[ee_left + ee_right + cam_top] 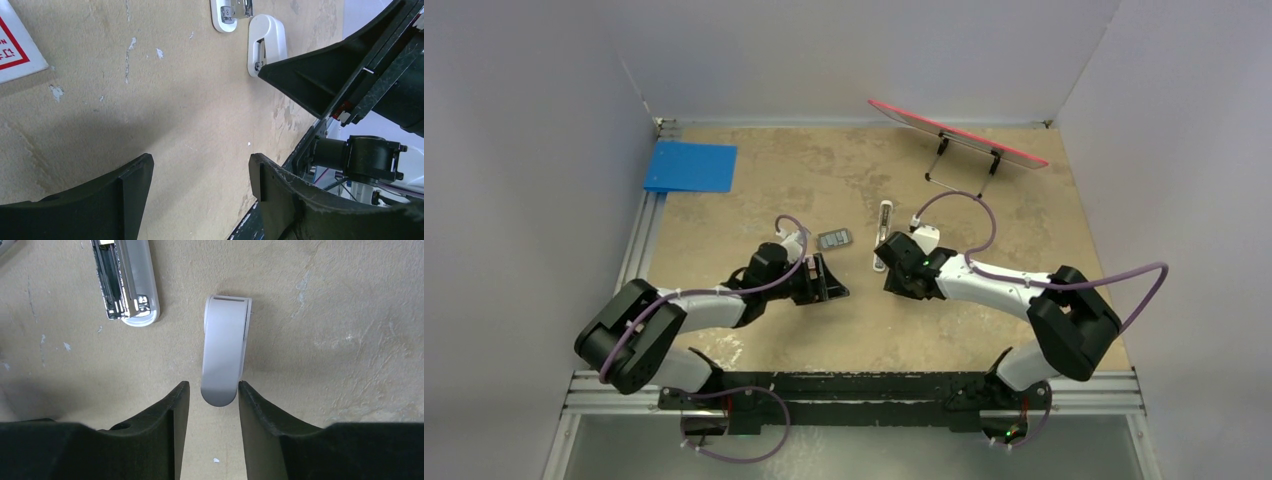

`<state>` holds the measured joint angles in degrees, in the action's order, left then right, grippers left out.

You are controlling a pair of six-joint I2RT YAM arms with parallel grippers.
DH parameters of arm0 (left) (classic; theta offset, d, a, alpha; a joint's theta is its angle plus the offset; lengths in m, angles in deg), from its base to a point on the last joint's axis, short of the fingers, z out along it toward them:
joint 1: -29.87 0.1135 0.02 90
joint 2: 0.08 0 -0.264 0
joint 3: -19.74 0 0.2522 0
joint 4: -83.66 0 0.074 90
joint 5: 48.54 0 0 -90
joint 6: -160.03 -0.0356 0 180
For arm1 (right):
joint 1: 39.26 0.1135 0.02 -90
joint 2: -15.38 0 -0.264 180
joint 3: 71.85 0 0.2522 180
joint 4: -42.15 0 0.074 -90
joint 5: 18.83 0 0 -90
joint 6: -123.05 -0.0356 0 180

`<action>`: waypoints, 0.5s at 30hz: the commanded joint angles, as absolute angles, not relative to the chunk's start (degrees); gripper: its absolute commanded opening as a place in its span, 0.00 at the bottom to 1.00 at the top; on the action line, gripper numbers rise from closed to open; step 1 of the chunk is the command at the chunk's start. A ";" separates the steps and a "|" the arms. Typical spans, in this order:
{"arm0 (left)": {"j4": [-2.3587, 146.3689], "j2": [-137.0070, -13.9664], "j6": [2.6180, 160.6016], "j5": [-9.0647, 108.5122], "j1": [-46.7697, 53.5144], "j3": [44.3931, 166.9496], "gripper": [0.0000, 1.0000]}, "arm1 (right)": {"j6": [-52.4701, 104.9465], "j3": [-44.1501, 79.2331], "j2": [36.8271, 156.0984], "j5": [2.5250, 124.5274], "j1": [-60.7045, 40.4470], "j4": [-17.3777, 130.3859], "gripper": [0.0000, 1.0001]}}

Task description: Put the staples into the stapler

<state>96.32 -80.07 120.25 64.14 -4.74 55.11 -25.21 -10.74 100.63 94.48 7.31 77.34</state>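
Observation:
The stapler (885, 220), a slim white bar, lies mid-table. Its open end with the metal channel shows in the right wrist view (125, 285) and the left wrist view (230, 12). A shorter white piece (224, 355) lies beside it (877, 262) (266, 42). Its rounded end sits between the tips of my open right gripper (212, 390) (886, 268), with a gap on the left side. The dark-grey staples (834, 240) lie left of the stapler. My left gripper (200, 170) (829, 285) is open and empty over bare table. A corner of the red-and-white box (15, 45) shows beside it.
A blue flat sheet (690, 165) lies at the back left. A red board on a wire stand (954, 133) stands at the back right. White walls enclose the table on three sides. The two grippers face each other, a short way apart.

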 commanded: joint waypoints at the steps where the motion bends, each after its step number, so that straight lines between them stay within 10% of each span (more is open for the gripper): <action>1: 99.56 -80.71 120.39 66.16 -4.99 56.18 0.70 | -29.58 -9.47 100.24 96.04 7.41 76.99 0.41; 10: 100.62 -84.41 120.83 68.70 -5.19 57.40 0.69 | -29.60 -9.83 100.80 96.54 7.39 75.68 0.34; 15: 100.40 -85.38 120.61 69.04 -5.26 58.29 0.69 | -30.53 -9.76 101.17 96.54 7.39 77.30 0.47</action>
